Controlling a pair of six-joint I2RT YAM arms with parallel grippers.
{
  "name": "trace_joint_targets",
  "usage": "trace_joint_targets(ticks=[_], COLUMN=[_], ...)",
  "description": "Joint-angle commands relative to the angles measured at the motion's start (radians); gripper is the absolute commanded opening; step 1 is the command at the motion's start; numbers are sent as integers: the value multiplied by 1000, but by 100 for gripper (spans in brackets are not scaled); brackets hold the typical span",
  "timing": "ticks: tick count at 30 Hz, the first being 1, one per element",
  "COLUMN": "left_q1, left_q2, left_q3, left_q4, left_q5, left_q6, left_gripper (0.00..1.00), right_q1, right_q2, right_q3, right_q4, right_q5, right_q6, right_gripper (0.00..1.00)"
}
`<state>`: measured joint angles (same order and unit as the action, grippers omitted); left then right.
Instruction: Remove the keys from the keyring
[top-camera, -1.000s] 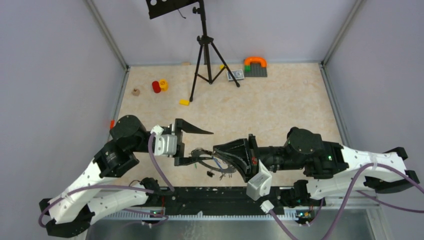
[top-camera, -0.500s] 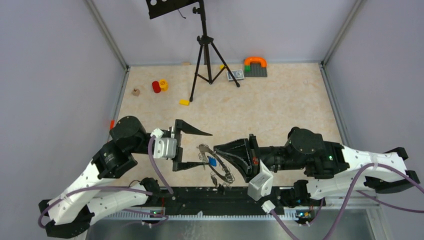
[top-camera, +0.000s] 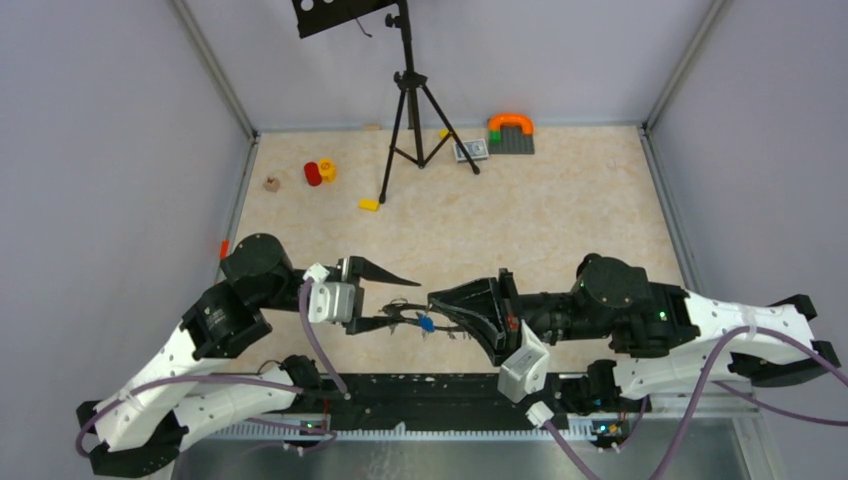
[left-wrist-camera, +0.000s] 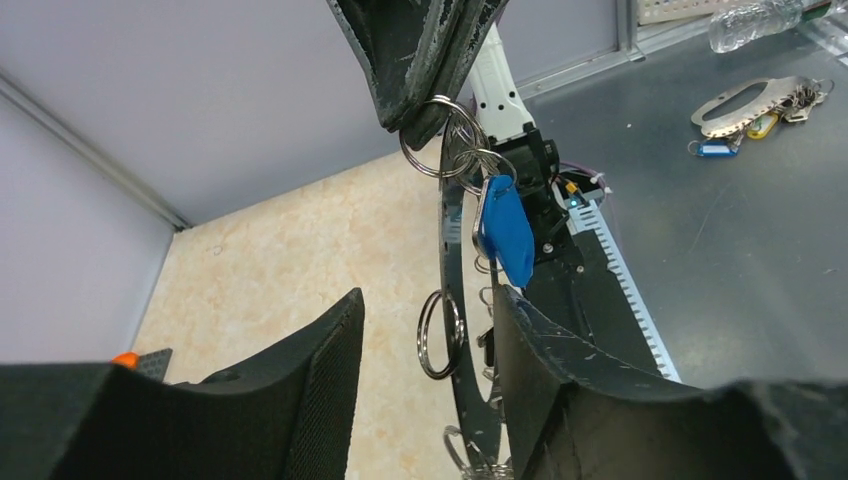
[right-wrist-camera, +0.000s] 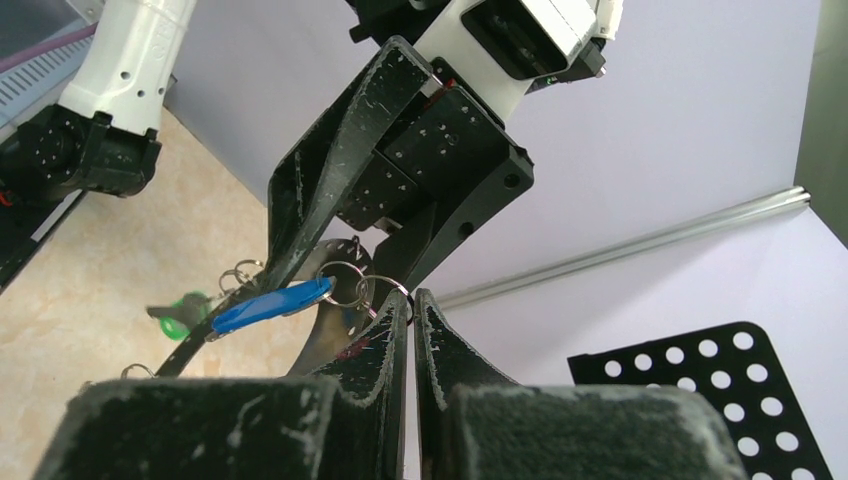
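Observation:
The keyring hangs edge-on as a dark grey band, and its flat face shows in the right wrist view. My right gripper is shut on a small wire ring looped at the tips. The keys dangle from the keyring by wire rings, among them one blue-tagged and one green-tagged. My left gripper straddles the keyring with its jaws apart. The band lies close to the right finger, with a clear gap to the left finger.
A black tripod stands at the back. Red and yellow pieces, a yellow block and an orange-and-grey brick piece lie on the far floor. Another bunch of keys rests on the grey metal surface past the rail.
The keyring has swung from a wide oval to nearly edge-on in the right gripper. The left gripper's jaws have narrowed and now stand on either side of the ring.

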<state>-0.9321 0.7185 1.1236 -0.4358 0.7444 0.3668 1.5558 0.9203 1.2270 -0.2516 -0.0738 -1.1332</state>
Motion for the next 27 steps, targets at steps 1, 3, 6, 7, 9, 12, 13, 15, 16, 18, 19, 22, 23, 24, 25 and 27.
trace_joint_targets(ticks=[1,3,6,7,9,12,13,15,16,18,19,22,23,24,25,27], left_q1=[-2,-2,-2,-2,-2,-2,-2,-2,-2,-1,-2,-2,-2,-2,-2,-2], left_q2=[8,9,14,17,24,36,40,46,48,49,49,49,51,51,52,56], left_q3=[-3,-2,5,8,13,24,29,38,40,45,48,52,53,55,59,65], left_q4=[-2,1,6,7,9,9,9,9,9,12,15,25,30,32,34,34], left_q5=[16,18,23,28,34,43,47,54,57,63,67,80,84,87,90,98], left_q6=[20,22,22,23,27,33,34,35,38,39,38,34,32,31,29,29], left_gripper=[48,42,43,43,43,42,43,45,46,46,46,47,47,47,47,48], right_q1=[10,11,11,10,12,11,12,11,10,12,11,11,11,12,11,12], right_q2=[-26,-26,-22,-20,-19,-16,-15,-15,-14,-15,-14,-13,-12,-12,-11,-12], right_q3=[55,55,55,54,52,50,50,52,51,50,48,45,44,43,44,42], right_q4=[70,67,63,60,59,60,58,54,52,50,49,46,44,43,39,38], right_q5=[-28,-31,-41,-43,-46,-49,-49,-48,-47,-48,-49,-46,-45,-44,-44,-42], right_q6=[1,6,16,18,22,25,26,26,26,27,27,28,28,28,27,28], right_gripper=[0,0,0,0,0,0,0,0,0,0,0,0,0,0,0,0])
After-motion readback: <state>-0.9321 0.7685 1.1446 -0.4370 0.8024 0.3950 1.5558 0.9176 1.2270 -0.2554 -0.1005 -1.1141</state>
